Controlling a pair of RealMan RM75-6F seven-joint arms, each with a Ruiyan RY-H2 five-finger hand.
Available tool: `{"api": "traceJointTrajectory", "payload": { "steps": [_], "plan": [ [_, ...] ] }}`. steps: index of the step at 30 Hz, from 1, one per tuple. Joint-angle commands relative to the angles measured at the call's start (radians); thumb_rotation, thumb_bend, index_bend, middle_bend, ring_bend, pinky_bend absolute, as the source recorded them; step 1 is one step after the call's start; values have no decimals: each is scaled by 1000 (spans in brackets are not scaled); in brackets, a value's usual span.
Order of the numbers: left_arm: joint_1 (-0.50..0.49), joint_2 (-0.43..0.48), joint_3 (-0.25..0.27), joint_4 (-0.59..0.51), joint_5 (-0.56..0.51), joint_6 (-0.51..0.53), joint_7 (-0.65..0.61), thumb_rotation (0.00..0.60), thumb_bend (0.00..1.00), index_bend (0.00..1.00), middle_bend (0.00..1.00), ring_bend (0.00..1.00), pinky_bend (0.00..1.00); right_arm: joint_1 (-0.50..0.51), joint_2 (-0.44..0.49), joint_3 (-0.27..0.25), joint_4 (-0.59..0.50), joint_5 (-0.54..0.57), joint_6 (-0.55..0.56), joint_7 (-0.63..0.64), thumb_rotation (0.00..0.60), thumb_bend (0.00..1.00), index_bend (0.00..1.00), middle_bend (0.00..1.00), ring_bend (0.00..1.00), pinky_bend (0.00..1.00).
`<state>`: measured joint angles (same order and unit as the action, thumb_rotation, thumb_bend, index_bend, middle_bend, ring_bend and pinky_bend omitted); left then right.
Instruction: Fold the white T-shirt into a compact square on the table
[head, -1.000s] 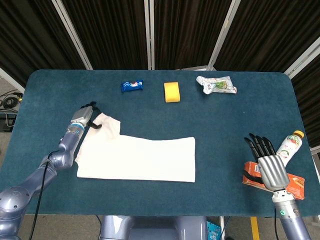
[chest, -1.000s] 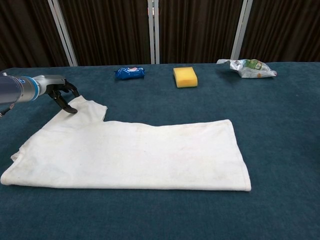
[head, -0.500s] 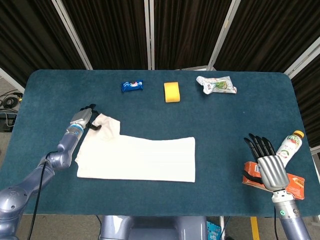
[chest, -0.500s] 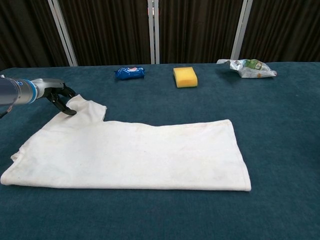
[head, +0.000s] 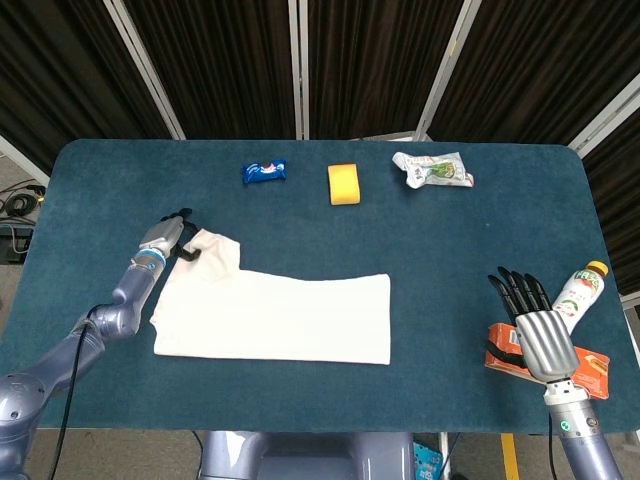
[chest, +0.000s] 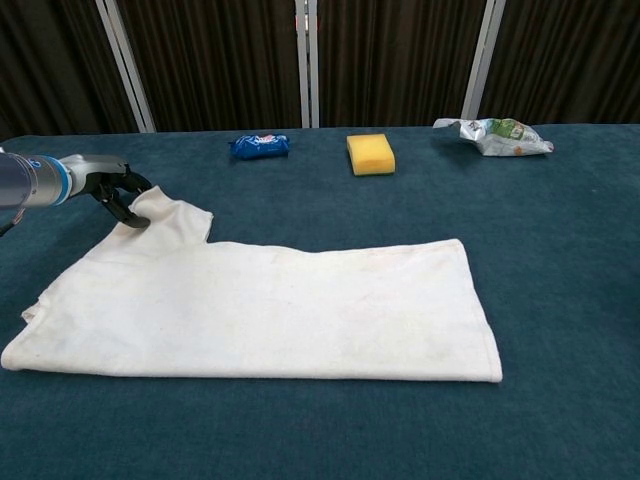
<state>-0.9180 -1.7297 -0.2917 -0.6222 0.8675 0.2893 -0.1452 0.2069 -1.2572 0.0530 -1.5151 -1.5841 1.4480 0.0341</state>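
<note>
- My left hand is at the far left corner of the white T-shirt, right on the sleeve. My dark fingers curl down at the sleeve's edge, but I cannot tell if they have really caught the cloth.
- If I only have a tiny bit of cloth, the sleeve may slip out when I lift it, and the fold will come out crooked.
- If I pull too hard, the whole shirt may slide over the blue tabletop and bunch up.
- My right hand is far away from the shirt, near the right edge of the tabletop. Its fingers are spread and hold nothing. It sits over an orange packet, just beside a drink bottle, so a quick move could knock the bottle over.
- The shirt lies flat on the near left part of the tabletop. It looks like a long white strip already folded once, with one short sleeve sticking out at the far left.
- It has soft wrinkles and is not a small square yet.
</note>
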Motion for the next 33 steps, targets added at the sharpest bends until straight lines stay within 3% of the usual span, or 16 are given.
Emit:
{"api": "traceJointTrajectory", "payload": {
  "steps": [1,15,33],
  "plan": [
    [4,9,1,-18,10,7,-2,600,450,606,0,0,0,0,0,0,0,0,0,-1,600,74,55,26,0,0],
    [30,62,24,-112,78,59,4,600,482,708,0,0,0,-3,3,1,-4,-4,8,2,600,75,55,27,0,0],
    [153,263,103,-451,374,240,-99,600,483,720,0,0,0,-6,9,1,-16,-13,19,3,600,74,50,27,0,0]
  ]
}}
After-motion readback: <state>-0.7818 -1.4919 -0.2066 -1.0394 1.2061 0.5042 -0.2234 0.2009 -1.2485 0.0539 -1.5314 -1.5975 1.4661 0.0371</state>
